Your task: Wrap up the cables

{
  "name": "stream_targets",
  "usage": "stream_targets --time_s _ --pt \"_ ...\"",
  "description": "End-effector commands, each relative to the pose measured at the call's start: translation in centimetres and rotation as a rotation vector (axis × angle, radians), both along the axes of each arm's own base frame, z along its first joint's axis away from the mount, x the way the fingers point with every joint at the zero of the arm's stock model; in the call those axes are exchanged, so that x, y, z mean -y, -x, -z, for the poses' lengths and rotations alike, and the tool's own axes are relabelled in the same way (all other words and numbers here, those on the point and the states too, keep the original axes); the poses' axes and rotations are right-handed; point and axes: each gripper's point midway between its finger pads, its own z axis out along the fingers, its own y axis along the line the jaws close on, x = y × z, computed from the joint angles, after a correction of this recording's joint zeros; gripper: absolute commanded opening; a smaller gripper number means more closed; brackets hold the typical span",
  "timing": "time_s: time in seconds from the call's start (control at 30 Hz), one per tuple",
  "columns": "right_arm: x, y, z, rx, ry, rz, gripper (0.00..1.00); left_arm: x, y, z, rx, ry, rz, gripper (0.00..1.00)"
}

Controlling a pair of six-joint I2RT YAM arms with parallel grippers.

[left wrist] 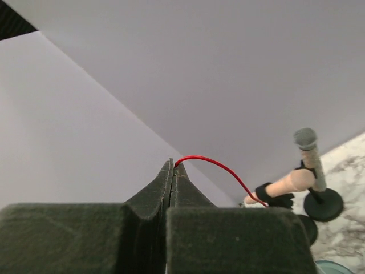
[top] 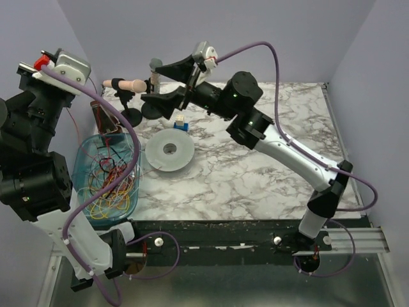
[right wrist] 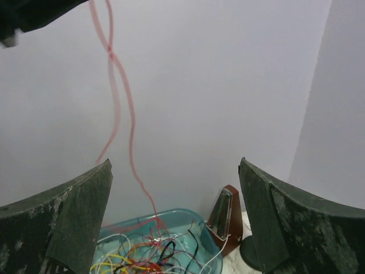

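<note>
Several thin cables (top: pixel 105 185), red, yellow, orange, white and black, lie tangled in a clear teal bin (top: pixel 80 157) at the table's left; they also show in the right wrist view (right wrist: pixel 148 257). My left gripper (top: pixel 82 75) is raised high above the bin and shut on one dark red cable (left wrist: pixel 217 165), pinched at the fingertips (left wrist: pixel 165 182). The red cable (right wrist: pixel 130 120) hangs down in a long loop into the bin (right wrist: pixel 194 220). My right gripper (top: pixel 150 82) is open and empty in the air at the back, facing the hanging cable, which sits left of its gap (right wrist: pixel 174 165).
A pale grey round spool (top: pixel 169 149) lies flat right of the bin. A brown metronome (top: pixel 105 118) stands behind the bin. Two black stands, one holding a microphone and one a flesh-coloured rod-shaped prop (top: pixel 128 84), stand at the back left. A small blue-and-white object (top: pixel 181 123) sits behind the spool.
</note>
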Motion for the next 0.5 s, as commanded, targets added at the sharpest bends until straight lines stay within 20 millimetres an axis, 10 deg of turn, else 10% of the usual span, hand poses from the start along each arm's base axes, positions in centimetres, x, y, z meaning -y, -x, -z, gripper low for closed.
stream_targets --time_s 0.0,0.47 --pt "-2.7 -0.7 -1.6 -0.032 -0.071 -0.029 1.0 3.3 -1.6 4.5 -0.191 0.13 0.227 0.0" --pt "-6.7 -1.5 -0.7 -0.049 -0.133 -0.074 0.93 7.8 -0.3 7.3 -0.326 0.121 0.5 0.0"
